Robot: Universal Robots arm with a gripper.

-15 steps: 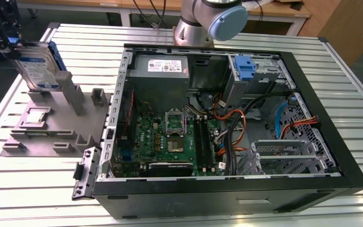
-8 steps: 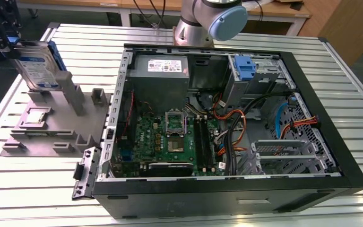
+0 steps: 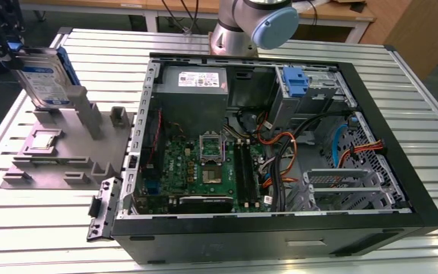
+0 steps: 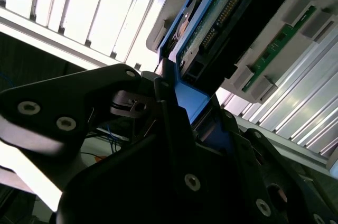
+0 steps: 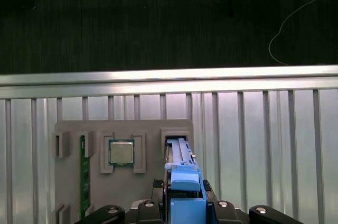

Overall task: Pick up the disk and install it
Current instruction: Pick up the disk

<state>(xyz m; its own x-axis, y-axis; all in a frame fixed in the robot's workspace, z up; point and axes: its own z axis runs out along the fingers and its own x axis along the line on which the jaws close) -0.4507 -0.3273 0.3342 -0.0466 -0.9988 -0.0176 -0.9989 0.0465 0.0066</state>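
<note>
The computer case (image 3: 401,188) lies open on the worktop (image 3: 52,217), filling the middle and the exterior view's right. My arm's base (image 3: 242,28) stands just behind it. To the exterior view's left, just beside the case, sits the holder block (image 3: 59,154). The disk (image 3: 44,80) stands upright in a slot at the block's far end, with my hand (image 5: 185,203) closed around its upper edge. On the block, a processor chip (image 5: 121,152) lies between the disk's slot and a memory stick (image 5: 83,176). Inside the case, the motherboard (image 3: 196,165) lies toward the block, and a bracket (image 3: 295,83) stands at the far wall.

Silver-grey arm (image 3: 230,35) with pale blue joint cap (image 3: 274,25), black end effector (image 4: 177,97) with silver screws (image 4: 191,182).
</note>
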